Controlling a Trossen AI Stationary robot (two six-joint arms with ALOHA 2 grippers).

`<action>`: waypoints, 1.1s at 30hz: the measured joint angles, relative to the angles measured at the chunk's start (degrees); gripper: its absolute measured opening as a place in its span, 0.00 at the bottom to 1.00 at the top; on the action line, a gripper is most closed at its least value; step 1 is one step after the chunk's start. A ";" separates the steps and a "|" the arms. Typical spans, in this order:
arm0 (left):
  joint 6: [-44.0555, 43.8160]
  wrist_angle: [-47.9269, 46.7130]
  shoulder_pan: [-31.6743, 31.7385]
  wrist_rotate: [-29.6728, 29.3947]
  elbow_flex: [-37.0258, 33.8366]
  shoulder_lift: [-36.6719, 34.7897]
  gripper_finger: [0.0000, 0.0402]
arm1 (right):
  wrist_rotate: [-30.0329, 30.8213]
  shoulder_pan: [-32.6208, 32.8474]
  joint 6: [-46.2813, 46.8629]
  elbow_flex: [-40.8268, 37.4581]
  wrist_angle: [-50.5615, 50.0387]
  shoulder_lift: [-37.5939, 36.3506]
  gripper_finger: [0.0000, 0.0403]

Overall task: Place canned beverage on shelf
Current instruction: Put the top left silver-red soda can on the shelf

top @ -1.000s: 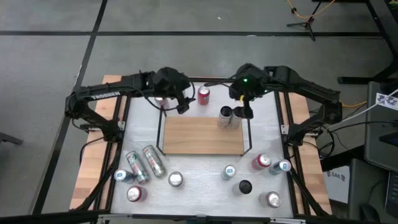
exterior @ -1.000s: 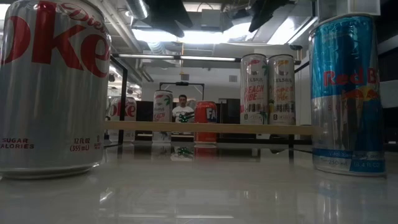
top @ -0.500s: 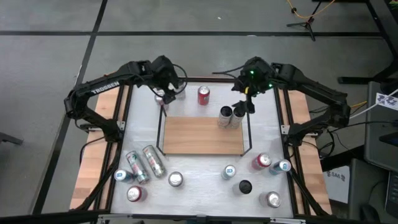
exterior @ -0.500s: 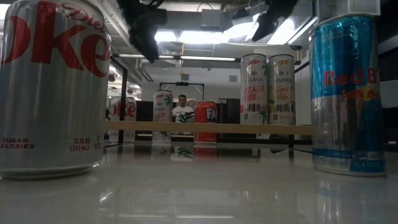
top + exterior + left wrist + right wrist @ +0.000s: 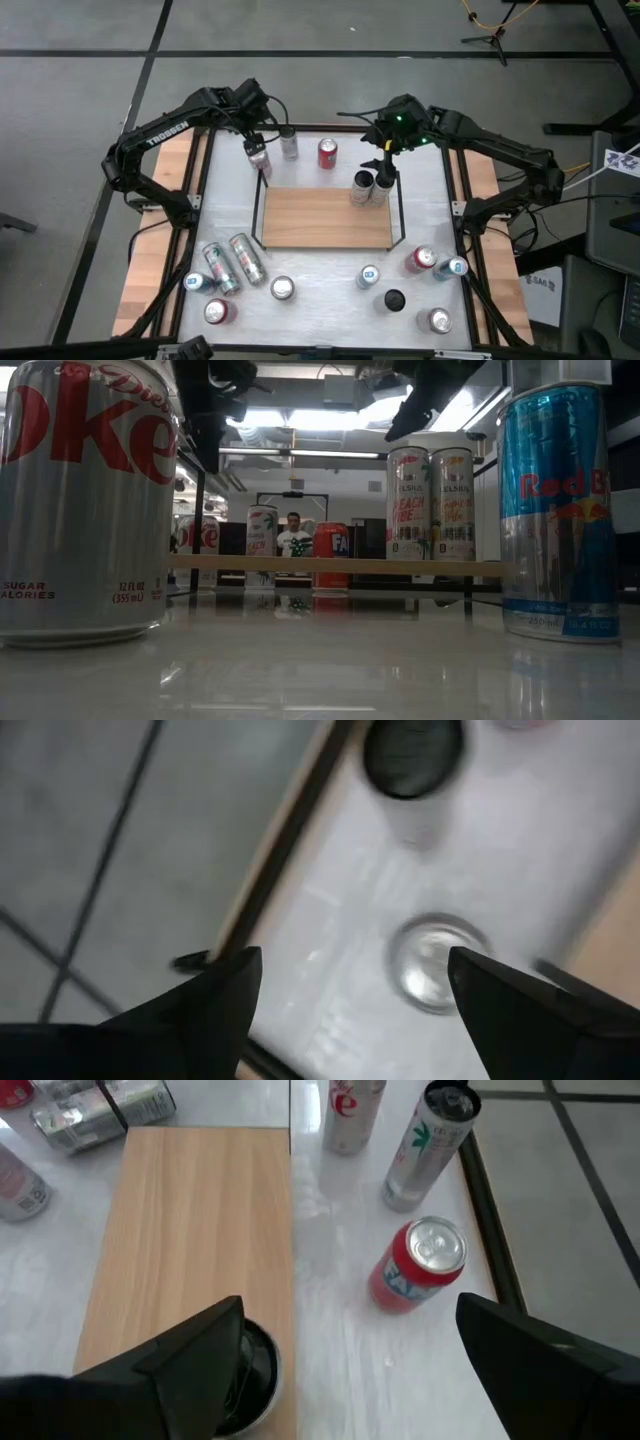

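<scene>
The shelf (image 5: 325, 217) is a light wooden board with black end rails, standing mid-table. Two tall slim cans (image 5: 370, 188) stand on its far right corner, seen side by side in the low view (image 5: 430, 505). My right gripper (image 5: 385, 170) hangs open above and just beyond them. A red can (image 5: 420, 1265) and a slim can (image 5: 430, 1145) stand on the table past the shelf's far edge. My left gripper (image 5: 252, 143) hangs open at the far left above a silver can (image 5: 435, 963), tilted down, touching nothing.
Several loose cans stand or lie at the near left (image 5: 230, 265) and near right (image 5: 420, 260) of the table. A Diet Coke can (image 5: 85, 500) and a blue Red Bull can (image 5: 555, 510) stand close to the low camera. A person (image 5: 293, 535) shows in the room beyond.
My left gripper has swung from the shelf's far left corner toward the table's far left corner and tipped further down, staying open. My right gripper has sunk a little above the two cans on the shelf, also open. No can has moved.
</scene>
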 joint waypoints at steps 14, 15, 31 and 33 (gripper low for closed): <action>-0.98 -0.25 -0.02 1.33 -0.02 0.00 0.78 | 0.04 0.00 0.00 0.00 0.74 0.00 0.89; -1.05 -0.26 -0.02 2.06 -0.02 0.00 0.78 | 0.04 0.00 0.00 0.00 0.74 0.00 0.89; -7.73 -0.19 0.09 6.82 -1.40 -0.02 0.86 | 0.04 0.00 -0.02 0.02 1.13 0.02 0.89; -9.11 -0.21 0.60 7.16 -2.29 -0.02 0.86 | 0.05 0.00 -0.03 0.02 1.13 0.02 0.89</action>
